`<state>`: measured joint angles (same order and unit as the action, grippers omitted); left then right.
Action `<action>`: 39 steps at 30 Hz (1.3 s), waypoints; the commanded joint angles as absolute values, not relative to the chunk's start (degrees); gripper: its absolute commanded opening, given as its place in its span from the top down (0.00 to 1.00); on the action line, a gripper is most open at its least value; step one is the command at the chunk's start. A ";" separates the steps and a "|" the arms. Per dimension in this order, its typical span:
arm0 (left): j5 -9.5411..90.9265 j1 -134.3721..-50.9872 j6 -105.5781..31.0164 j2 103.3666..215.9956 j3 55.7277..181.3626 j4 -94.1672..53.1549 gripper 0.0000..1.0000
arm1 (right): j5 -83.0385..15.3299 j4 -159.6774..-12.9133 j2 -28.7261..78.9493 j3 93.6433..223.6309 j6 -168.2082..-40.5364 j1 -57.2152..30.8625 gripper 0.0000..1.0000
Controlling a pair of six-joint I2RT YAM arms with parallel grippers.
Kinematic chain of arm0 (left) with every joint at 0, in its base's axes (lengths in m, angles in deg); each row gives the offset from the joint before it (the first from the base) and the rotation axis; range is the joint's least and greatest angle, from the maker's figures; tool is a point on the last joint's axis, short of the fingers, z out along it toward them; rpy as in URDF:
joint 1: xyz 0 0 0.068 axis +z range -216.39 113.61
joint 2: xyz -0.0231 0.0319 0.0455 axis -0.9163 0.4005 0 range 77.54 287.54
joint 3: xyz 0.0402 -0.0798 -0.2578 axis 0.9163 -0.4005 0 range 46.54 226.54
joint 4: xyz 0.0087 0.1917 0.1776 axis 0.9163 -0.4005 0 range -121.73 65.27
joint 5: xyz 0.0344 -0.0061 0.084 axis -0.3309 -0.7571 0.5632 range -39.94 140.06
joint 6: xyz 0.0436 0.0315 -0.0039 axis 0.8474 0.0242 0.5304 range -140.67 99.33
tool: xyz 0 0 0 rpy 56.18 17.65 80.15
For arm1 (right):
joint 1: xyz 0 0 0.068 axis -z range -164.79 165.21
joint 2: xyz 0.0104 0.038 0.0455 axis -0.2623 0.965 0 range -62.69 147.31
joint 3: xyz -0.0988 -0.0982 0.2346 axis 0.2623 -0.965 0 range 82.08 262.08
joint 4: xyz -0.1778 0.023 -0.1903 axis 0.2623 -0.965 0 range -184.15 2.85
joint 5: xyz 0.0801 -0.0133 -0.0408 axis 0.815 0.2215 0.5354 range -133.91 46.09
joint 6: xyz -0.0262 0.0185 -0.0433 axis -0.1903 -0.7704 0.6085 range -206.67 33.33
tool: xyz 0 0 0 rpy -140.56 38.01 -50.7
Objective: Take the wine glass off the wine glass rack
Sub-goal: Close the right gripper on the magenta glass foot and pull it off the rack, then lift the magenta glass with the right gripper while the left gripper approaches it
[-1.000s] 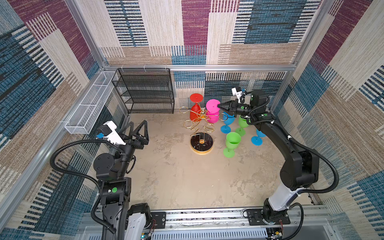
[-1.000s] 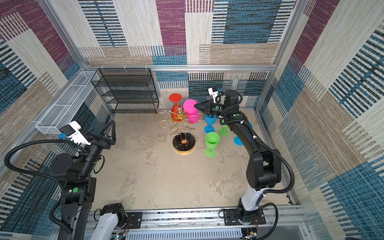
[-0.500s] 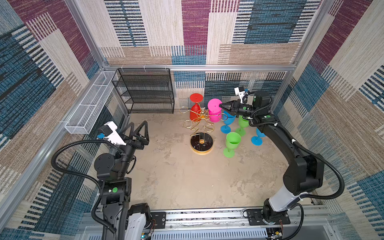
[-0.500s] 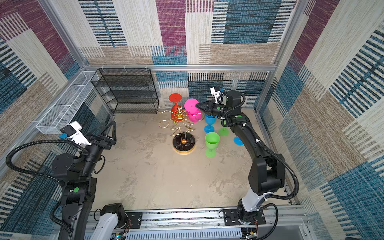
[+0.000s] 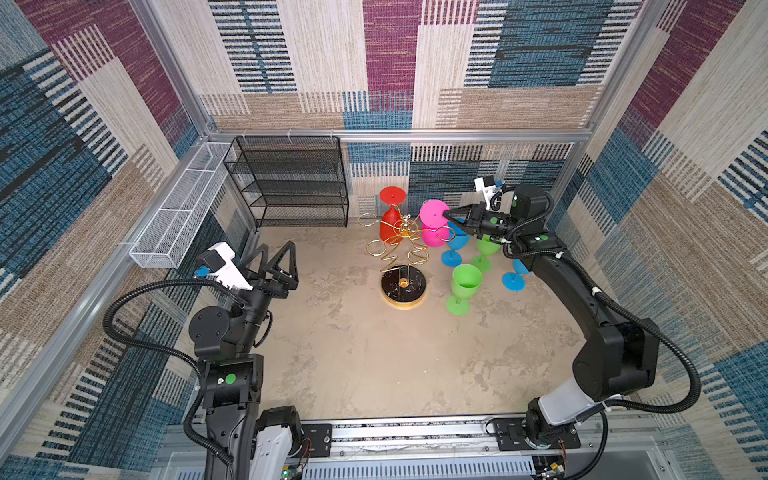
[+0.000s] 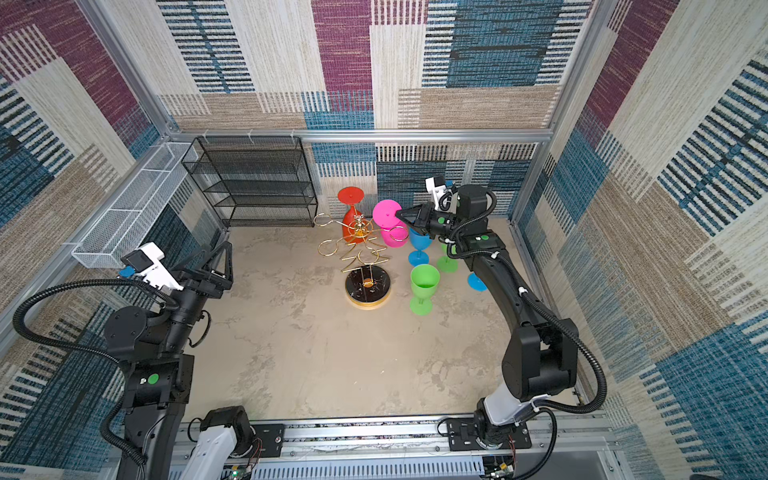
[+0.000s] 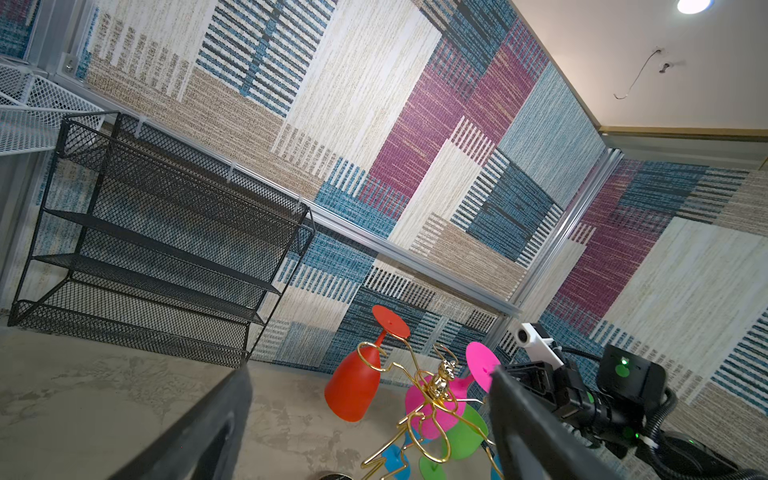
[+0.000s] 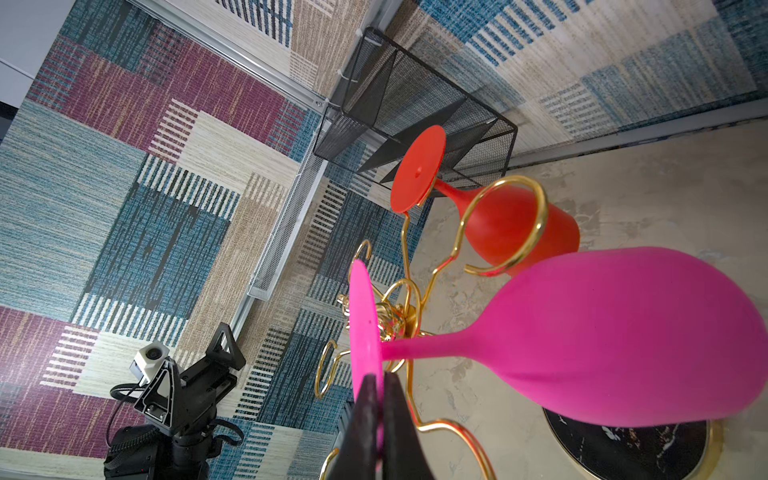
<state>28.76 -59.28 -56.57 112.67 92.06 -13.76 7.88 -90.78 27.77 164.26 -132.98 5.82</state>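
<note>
The wine glass rack (image 5: 402, 252) (image 6: 365, 257) is a gold wire stand on a round black base. A pink wine glass (image 5: 434, 240) (image 6: 394, 237) (image 8: 623, 340) is upside down at its right side, and a gold ring crosses its bowl in both top views. My right gripper (image 5: 446, 215) (image 6: 400, 214) (image 8: 376, 386) is shut on the rim of this glass's flat foot. A red wine glass (image 5: 390, 227) (image 8: 511, 232) (image 7: 353, 386) hangs upside down in a rack ring behind. My left gripper (image 5: 276, 247) (image 7: 370, 371) stands open and empty, far left of the rack.
Several green and blue glasses stand on the floor right of the rack, the nearest a green one (image 5: 465, 282). A black mesh shelf unit (image 5: 291, 183) stands at the back wall. A long white mesh basket (image 5: 178, 212) hangs on the left wall.
My right gripper and the pink glass have shifted slightly to the right, away from the rack's centre. The left arm has stayed still.
</note>
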 commanded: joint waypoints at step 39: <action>-1.52 -74.57 -71.67 139.69 118.15 -12.41 0.35 | 0.55 -102.32 15.06 184.65 -107.88 2.90 1.00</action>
<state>0.15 -72.56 -71.48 138.03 115.89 -13.96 -0.77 -101.93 15.00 182.68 -110.97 4.75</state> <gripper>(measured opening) 0.656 0.064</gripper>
